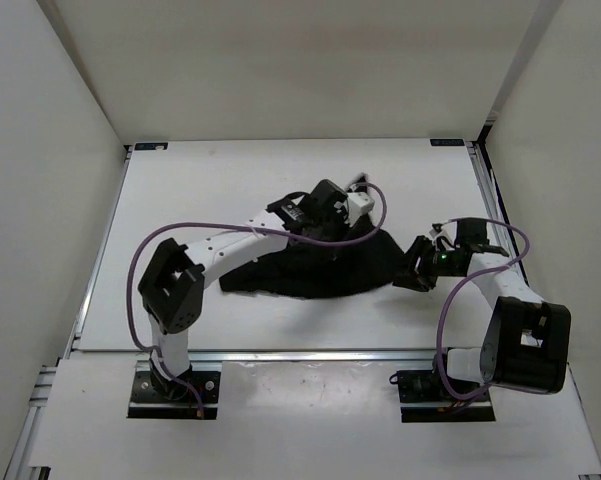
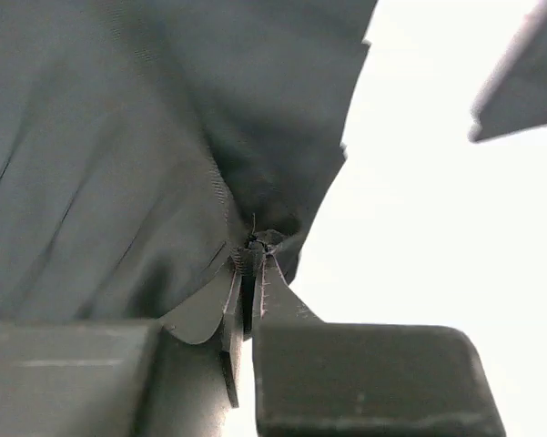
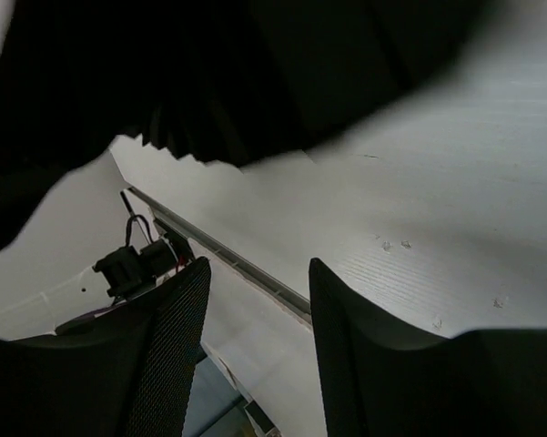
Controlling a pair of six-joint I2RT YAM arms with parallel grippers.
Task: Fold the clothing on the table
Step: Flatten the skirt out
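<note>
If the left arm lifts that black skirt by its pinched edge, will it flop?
Probably floppy: the skirt bunches into soft folds at the left gripper. Likely light: the fabric looks thin; the rest may drag on the table.

Black pleated skirt (image 1: 320,268) lies bunched on the white table (image 1: 200,190), one edge pinched tight inside the left gripper (image 2: 252,248).

free: far table (image 1: 230,172) | blocked: centre, skirt (image 1: 310,277) under left arm (image 1: 230,245)

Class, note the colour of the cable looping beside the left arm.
Purple. The cable shows best in the top external view.
</note>
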